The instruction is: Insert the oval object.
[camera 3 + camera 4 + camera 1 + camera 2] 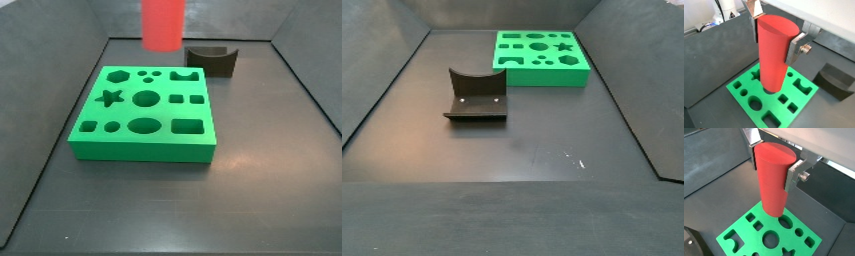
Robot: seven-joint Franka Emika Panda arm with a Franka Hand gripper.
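Observation:
My gripper (pixel 774 47) is shut on the oval object (pixel 771 70), a tall smooth red peg, which it holds upright by the upper part. The silver fingers (pixel 796 47) press on its two sides; both wrist views show this grip (pixel 771 178). The peg (pixel 773 198) hangs above the green block (pixel 764 235), which has several shaped holes, and its lower end is clear of the block. In a side view the peg (pixel 160 25) hovers over the far edge of the green block (pixel 144 112); the gripper is cut off there. The other side view shows the block (pixel 543 55) but not the peg.
A dark fixture with a curved notch (pixel 211 60) stands on the floor just beyond the green block's far right corner; it also shows in a wrist view (pixel 836 82) and a side view (pixel 476 95). Dark grey walls enclose the floor (pixel 267 190).

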